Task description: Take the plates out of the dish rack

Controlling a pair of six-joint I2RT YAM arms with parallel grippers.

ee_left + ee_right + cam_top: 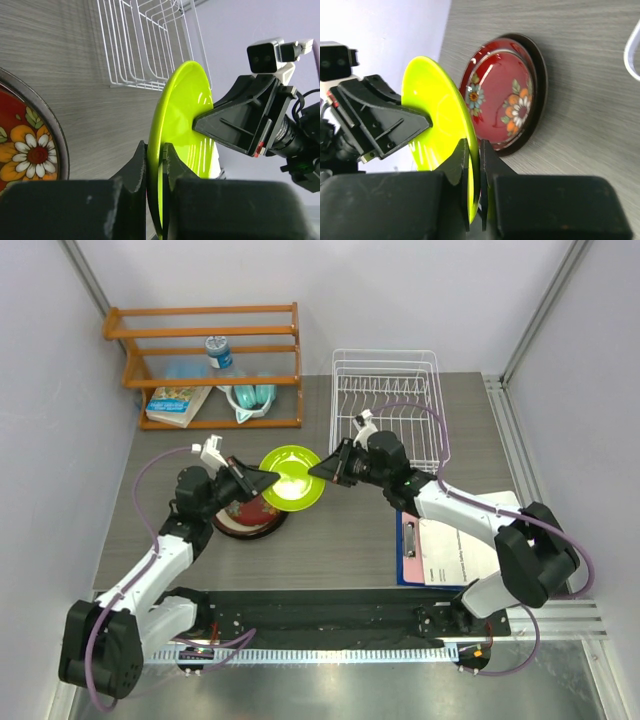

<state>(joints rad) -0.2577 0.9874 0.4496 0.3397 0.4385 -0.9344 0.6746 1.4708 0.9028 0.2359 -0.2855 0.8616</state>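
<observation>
The lime green plate (292, 478) hangs tilted above the table between both arms. My left gripper (264, 478) is shut on its left rim and my right gripper (324, 468) is shut on its right rim. In the left wrist view the green plate (182, 115) runs between my left gripper (156, 162) jaws, with the right gripper (240, 125) on the far edge. In the right wrist view my right gripper (474, 165) clamps the green plate (437, 120). A dark red flowered plate (502, 97) tops a stack of plates (248, 518) on the table. The white wire dish rack (388, 405) holds no plates that I can see.
An orange wooden shelf (210, 365) at the back left holds a bottle (218, 352), a book (178, 405) and a teal item (250, 398). A blue clipboard with paper (450, 545) lies at the right, under the right arm.
</observation>
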